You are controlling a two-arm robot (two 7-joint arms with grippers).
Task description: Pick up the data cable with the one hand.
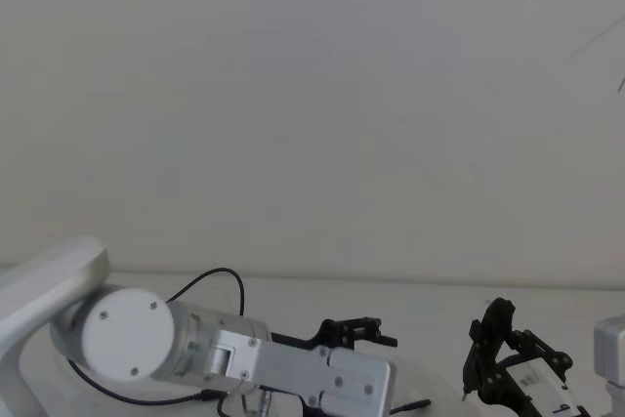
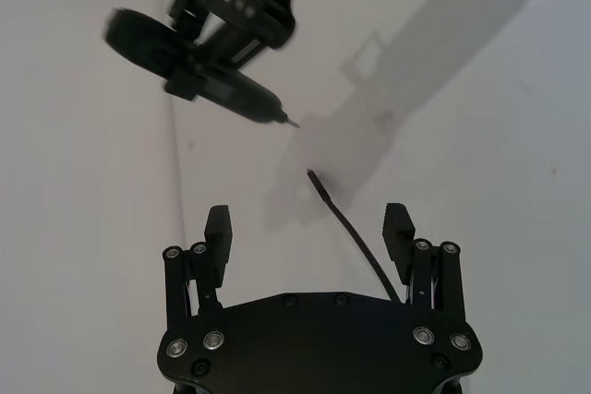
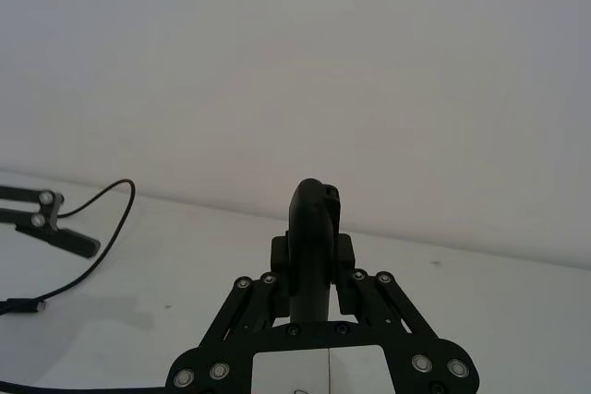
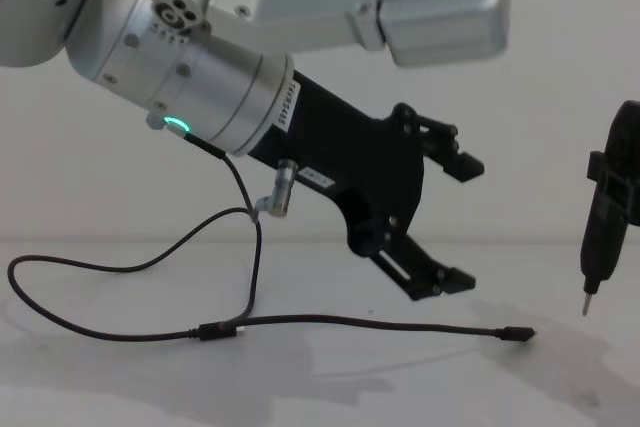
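The data cable (image 4: 380, 323) lies flat on the table (image 4: 100, 387), below our left gripper (image 4: 458, 225) — jaws wide, empty. It runs close by one finger (image 2: 399, 228), so we risk pinching air — or flicking it aside. Our right gripper (image 4: 603, 237) hangs closed nearby.

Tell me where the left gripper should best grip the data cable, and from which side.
Probably the straight stretch just behind the end plug, from above: the data cable lies flat on the table there, and the open left gripper hangs over it, fingers either side of the cord. The right gripper hangs alongside.
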